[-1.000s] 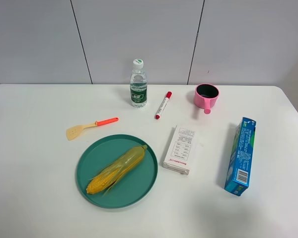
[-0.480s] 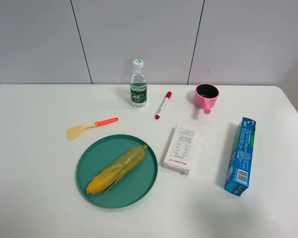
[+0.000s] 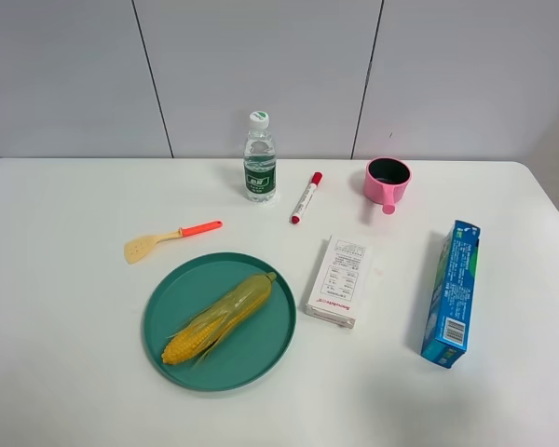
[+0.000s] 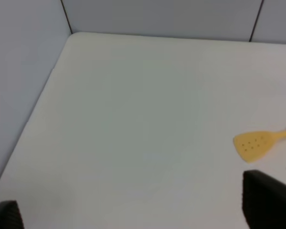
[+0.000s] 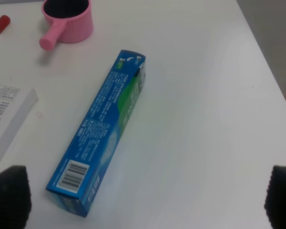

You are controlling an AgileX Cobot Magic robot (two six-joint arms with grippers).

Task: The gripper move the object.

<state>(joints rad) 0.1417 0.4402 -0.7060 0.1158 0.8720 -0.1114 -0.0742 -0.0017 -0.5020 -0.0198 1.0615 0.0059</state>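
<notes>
The yellow corn cob (image 3: 220,317) with yellow-green husk leaves lies diagonally on a round green plate (image 3: 275,345) at the front left of the white table. No arm shows in the exterior high view. In the left wrist view my left gripper (image 4: 136,212) is open and empty; only its dark fingertips (image 4: 269,202) show, above bare table near the far left corner. My right gripper (image 5: 145,198) is open and empty, with dark fingertips (image 5: 9,195) either side of a blue box (image 5: 102,143). The corn is out of both wrist views.
A yellow spatula with an orange handle (image 3: 168,239) lies behind the plate and shows in the left wrist view (image 4: 257,143). A water bottle (image 3: 259,158), red marker (image 3: 306,197) and pink cup (image 3: 388,182) stand at the back. A white box (image 3: 338,280) and the blue box (image 3: 452,293) lie right.
</notes>
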